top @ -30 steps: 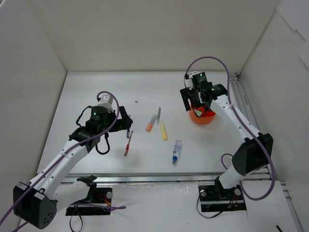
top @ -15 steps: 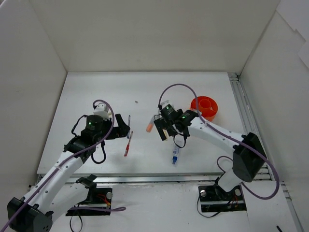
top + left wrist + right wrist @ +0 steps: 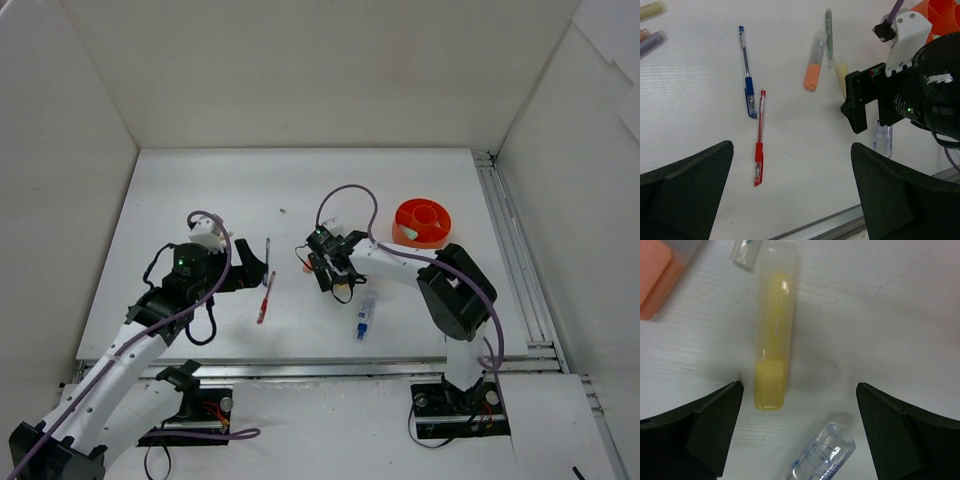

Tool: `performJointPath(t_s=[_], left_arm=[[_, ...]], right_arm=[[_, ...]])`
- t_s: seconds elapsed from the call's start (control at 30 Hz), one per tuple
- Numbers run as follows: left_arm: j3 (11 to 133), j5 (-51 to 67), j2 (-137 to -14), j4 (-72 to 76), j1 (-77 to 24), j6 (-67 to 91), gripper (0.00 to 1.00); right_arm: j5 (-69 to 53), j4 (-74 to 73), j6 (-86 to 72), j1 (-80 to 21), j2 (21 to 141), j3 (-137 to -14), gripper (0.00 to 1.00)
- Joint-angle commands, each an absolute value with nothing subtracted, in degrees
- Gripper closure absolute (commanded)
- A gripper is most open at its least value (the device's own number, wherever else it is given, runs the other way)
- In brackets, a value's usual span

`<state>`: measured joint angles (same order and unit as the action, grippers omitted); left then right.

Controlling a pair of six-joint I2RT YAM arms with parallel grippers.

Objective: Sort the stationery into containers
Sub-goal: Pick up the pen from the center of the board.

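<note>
Right tool [image 3: 799, 390] hung with jaws apart, low over the yellow marker [image 3: 775, 335] on the desk [image 3: 890, 315]; marker sat off-centre, nearer one finger. Risk: closing could shove or roll it instead of clamping. The clear tube [image 3: 822, 457] just beside might get nicked too. Orange cup [image 3: 422, 222] stood well apart, so a weak pinch could drop it on the way. Left tool [image 3: 792, 150] was apart too, above the red pen [image 3: 759, 137], holding nothing.

White table [image 3: 200, 180], white walls [image 3: 300, 70]
</note>
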<state>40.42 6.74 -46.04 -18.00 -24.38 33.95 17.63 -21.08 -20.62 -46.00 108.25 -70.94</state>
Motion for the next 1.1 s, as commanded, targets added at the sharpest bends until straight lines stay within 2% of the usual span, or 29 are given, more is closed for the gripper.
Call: performJointPath(t_s=[0.0,0.1,0.13,0.2,0.27,0.4,0.43,0.67,0.97,1.07], left_arm=[[41.57,5.71,-46.23,-16.79,-24.7,34.45,0.0],[41.92,5.63,-47.19,-16.79,-24.7,34.54,0.0],[41.92,5.8,-47.37,-16.79,-24.7,34.54,0.0],[41.92,5.8,-47.46,-16.61,-24.7,34.45,0.0],[41.92,5.89,-47.55,-16.35,-24.7,34.37,0.0],[42.36,6.24,-47.72,-16.26,-24.7,34.28,0.0],[42.45,6.24,-47.72,-16.35,-24.7,34.28,0.0],[42.63,5.98,-47.46,-16.61,-24.7,34.19,0.0],[43.15,6.15,-48.25,-16.61,-24.7,34.01,0.0],[42.98,6.24,-48.08,-16.7,-24.7,34.19,0.0]], right_arm=[[19.08,-20.31,-21.8,-44.12,107.66,-71.46,0.06],[19.16,-20.04,-21.36,-43.16,108.19,-70.84,0.21],[18.46,-19.95,-21.27,-43.07,108.02,-70.06,0.35],[17.67,-19.51,-21.1,-42.19,107.06,-69.18,0.42],[16.79,-18.29,-20.66,-41.57,106.18,-67.86,0.44],[16.79,-17.32,-20.3,-39.3,104.51,-67.15,0.39],[16.79,-17.31,-20.3,-39.03,104.15,-67.15,0.35],[19.77,-17.31,-22.23,-34.2,102.3,-67.32,0.28],[23.64,-17.32,-28.11,-32.61,103.98,-72.59,0.03],[24.34,-17.31,-34.34,-32.87,102.4,-73.04,0.02]])
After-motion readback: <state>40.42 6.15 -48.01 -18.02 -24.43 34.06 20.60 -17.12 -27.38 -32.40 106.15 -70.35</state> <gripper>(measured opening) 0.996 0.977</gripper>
